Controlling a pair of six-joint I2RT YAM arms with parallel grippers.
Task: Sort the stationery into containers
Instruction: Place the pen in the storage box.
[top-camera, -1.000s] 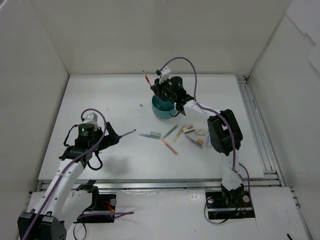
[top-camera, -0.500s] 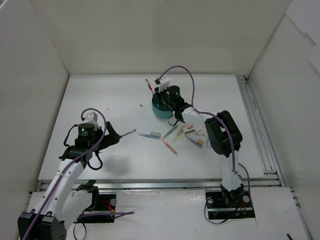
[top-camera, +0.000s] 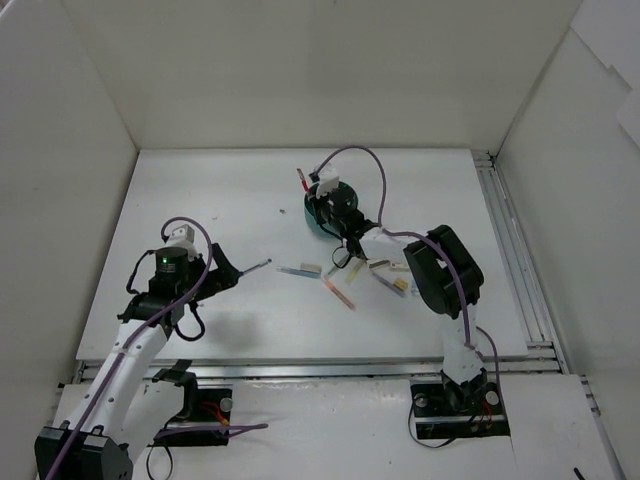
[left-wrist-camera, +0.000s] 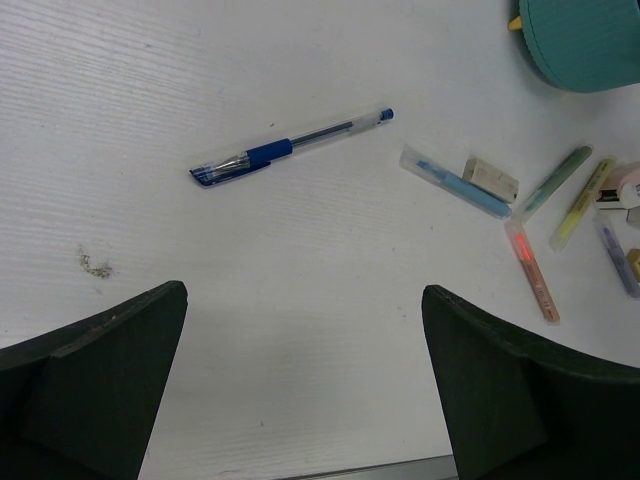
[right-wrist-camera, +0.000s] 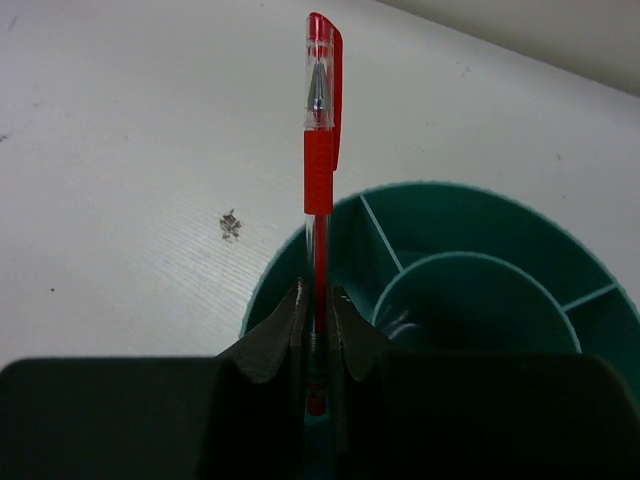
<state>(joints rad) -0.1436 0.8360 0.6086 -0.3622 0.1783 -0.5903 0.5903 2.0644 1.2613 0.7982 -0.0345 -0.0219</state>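
My right gripper is shut on a red pen, which stands upright with its cap on top. It hangs over an outer compartment of the round teal organizer, and the fingers hide the pen's lower end. From the top view the right gripper sits right above the organizer, with the red pen sticking out. My left gripper is open over bare table. A blue pen lies ahead of it, apart from the fingers.
Loose stationery lies right of the blue pen: a light blue pen, a beige eraser, a green pen, a yellow pen and an orange-pink pen. White walls enclose the table.
The right gripper has come down and nearer with the red pen, closing in over the organizer. The left arm has not moved.
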